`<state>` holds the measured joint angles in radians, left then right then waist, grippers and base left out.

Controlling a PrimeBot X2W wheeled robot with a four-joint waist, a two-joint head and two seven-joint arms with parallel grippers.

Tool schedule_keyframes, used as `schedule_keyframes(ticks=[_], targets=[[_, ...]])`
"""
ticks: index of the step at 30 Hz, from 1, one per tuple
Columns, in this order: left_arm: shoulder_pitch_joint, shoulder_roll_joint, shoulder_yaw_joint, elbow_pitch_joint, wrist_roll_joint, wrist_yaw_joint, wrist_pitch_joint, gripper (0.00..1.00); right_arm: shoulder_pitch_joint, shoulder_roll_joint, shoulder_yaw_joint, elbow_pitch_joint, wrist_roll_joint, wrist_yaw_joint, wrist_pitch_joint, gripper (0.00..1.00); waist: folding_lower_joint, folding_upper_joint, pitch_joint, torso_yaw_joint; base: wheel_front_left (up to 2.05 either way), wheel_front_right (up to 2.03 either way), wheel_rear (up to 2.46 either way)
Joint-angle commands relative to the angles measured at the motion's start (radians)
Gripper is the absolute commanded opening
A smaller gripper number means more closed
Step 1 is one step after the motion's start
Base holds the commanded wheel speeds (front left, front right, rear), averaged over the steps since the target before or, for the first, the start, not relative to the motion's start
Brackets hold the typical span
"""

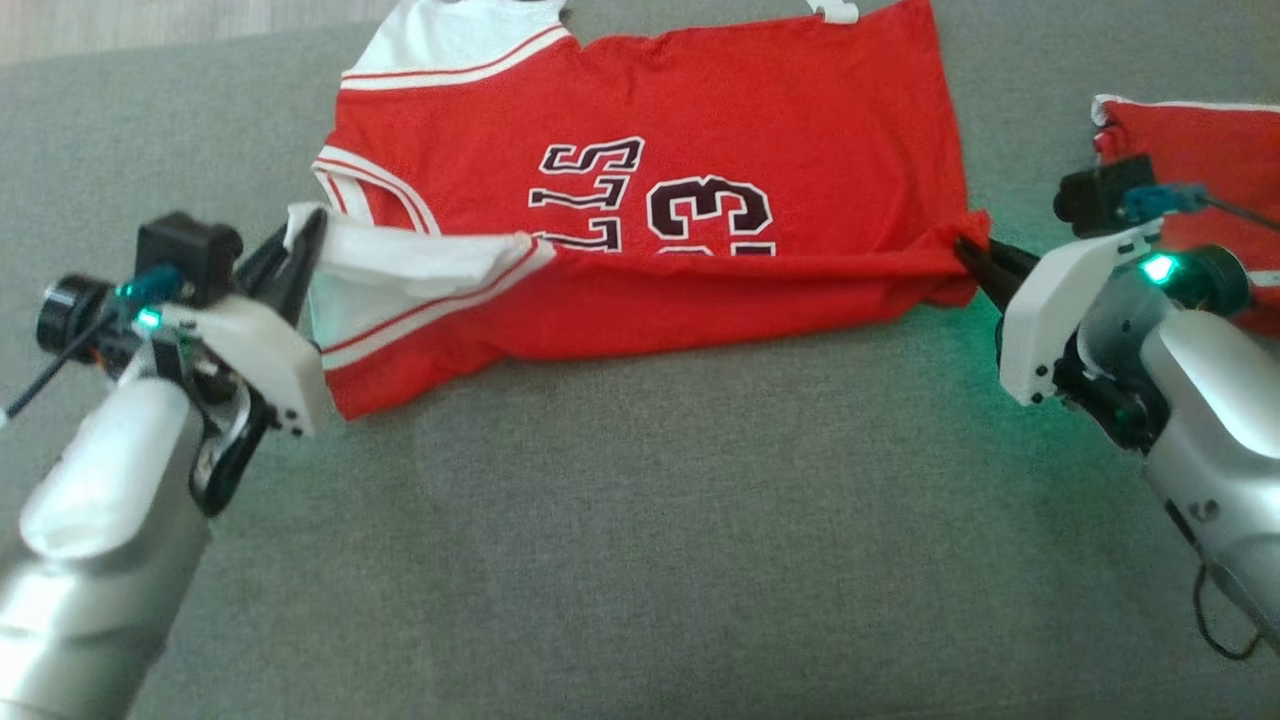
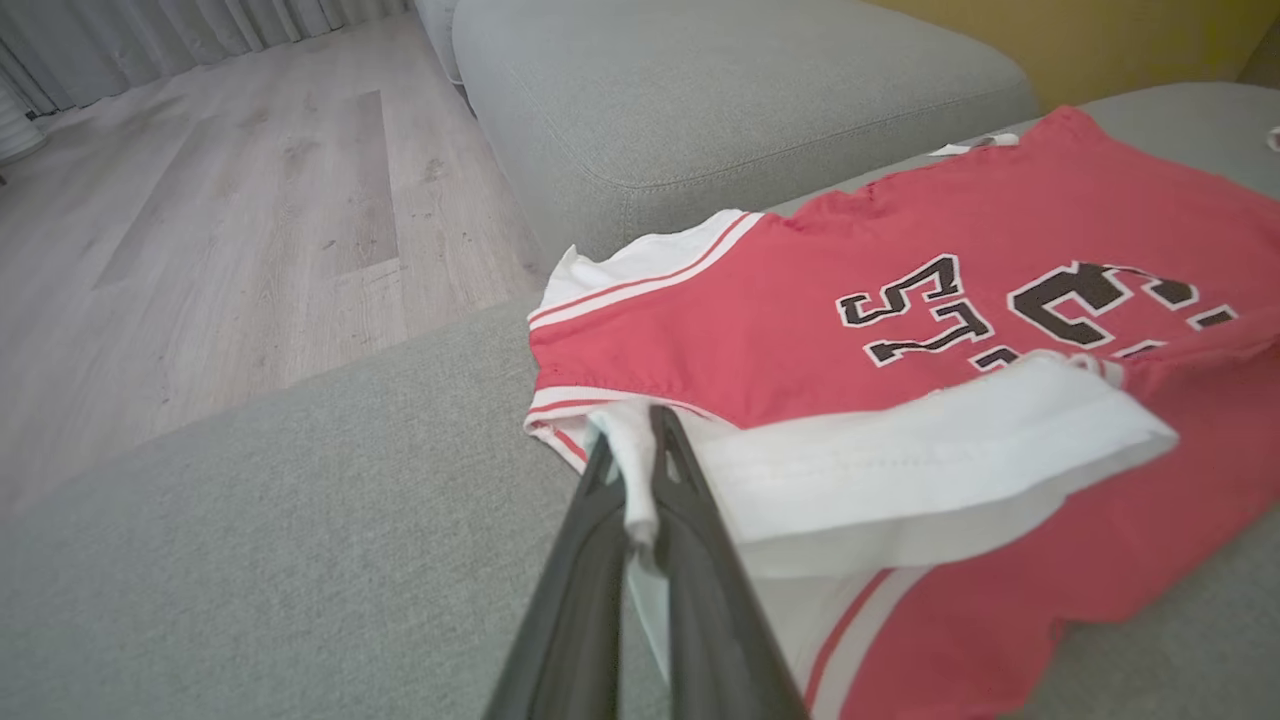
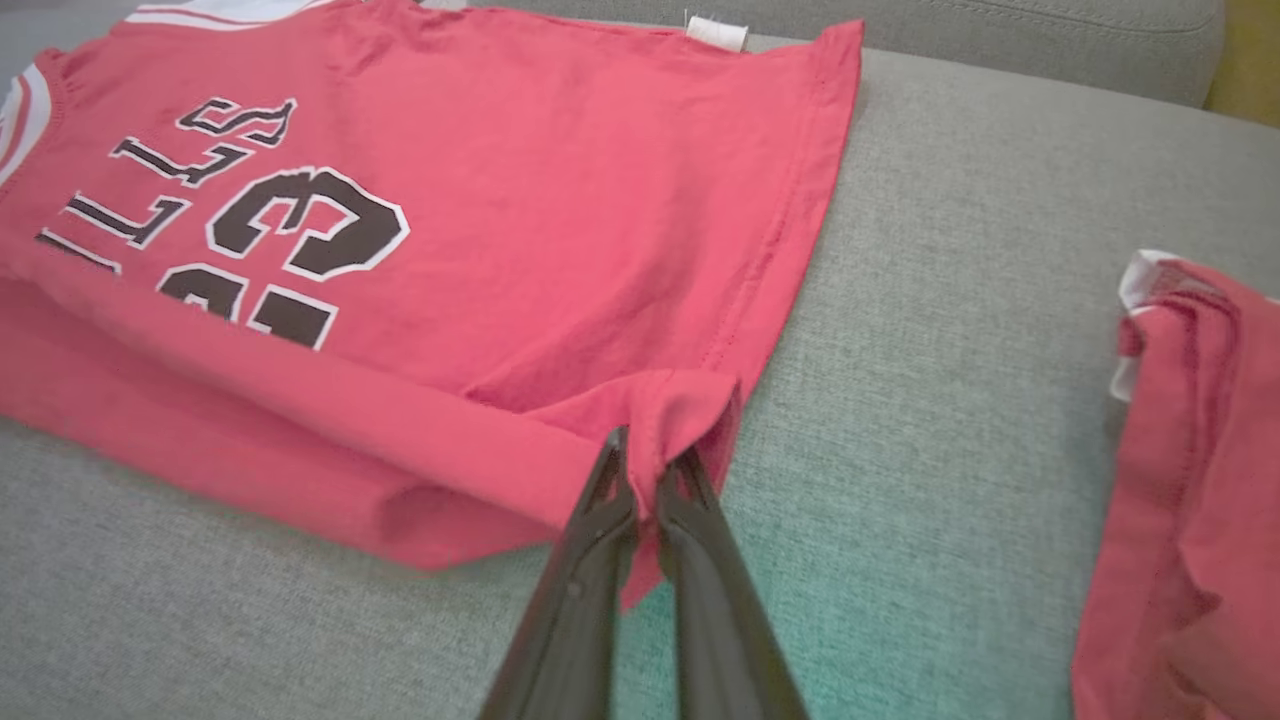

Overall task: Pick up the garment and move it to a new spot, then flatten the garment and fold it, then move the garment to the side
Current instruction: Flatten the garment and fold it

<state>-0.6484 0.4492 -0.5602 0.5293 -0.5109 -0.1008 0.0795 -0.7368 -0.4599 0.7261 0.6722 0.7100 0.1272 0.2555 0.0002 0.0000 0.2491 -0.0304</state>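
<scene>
- The left fingers (image 2: 700, 580) are pressed together on the white trim (image 2: 900, 470) at the shoulder end of the jersey (image 2: 760, 340), with the cloth pinched between their tips.
- The right fingers (image 3: 715, 600) are closed in the same way on the near corner of the hem (image 3: 690, 410).
- Between the two grips the near long edge is raised a little and rolled over. The rest of the jersey lies flat on the grey sofa (image 1: 640, 520), printed side up, in the far middle of the head view.
- I judge this to be the folding step: the near edge should go over towards the far edge.
- To do it well, both arms should travel together at the same height and keep the edge lightly stretched, so it does not sag. They should lay it down before the fingers open.
- The long axis runs from the robot's left to its right: shoulders point left, hem points right.
- A second red garment (image 1: 1210, 150) lies near the right arm, apart from the hem, and the arm could drag it.
</scene>
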Motion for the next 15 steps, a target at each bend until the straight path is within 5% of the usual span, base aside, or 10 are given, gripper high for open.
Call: schedule_keyframes(ticks=[1, 11, 12, 13, 15], targets=[[-0.075, 0.034, 0.023, 0.005, 0.013, -0.006, 0.000, 0.00, -0.027, -0.001, 0.012, -0.006, 0.004, 0.003, -0.004, 0.00, -0.0002, 0.0000, 0.013, -0.002, 0.00, 0.00, 0.00], [-0.205, 0.016, -0.055, 0.153, 0.029, -0.026, -0.017, 0.00, -0.117, 0.039, 0.063, 0.082, 0.020, 0.003, -0.065, 0.00, -0.0002, 0.0000, 0.051, -0.010, 0.00, 0.00, 0.00], [-0.217, 0.012, -0.058, 0.164, 0.030, -0.027, -0.030, 0.19, -0.128, 0.044, 0.061, 0.092, 0.021, 0.003, -0.084, 0.00, -0.0002, 0.0000, 0.055, -0.010, 0.00, 0.00, 0.00], [-0.241, 0.000, -0.055, 0.183, 0.032, -0.025, -0.073, 1.00, -0.151, 0.052, 0.054, 0.122, 0.013, 0.003, -0.129, 1.00, -0.0002, 0.0000, 0.060, -0.008, 0.00, 0.00, 0.00], [-0.262, -0.018, -0.040, 0.195, 0.027, -0.018, -0.136, 1.00, -0.169, 0.064, 0.048, 0.148, 0.014, 0.003, -0.164, 1.00, -0.0002, 0.0000, 0.060, -0.006, 0.00, 0.00, 0.00]])
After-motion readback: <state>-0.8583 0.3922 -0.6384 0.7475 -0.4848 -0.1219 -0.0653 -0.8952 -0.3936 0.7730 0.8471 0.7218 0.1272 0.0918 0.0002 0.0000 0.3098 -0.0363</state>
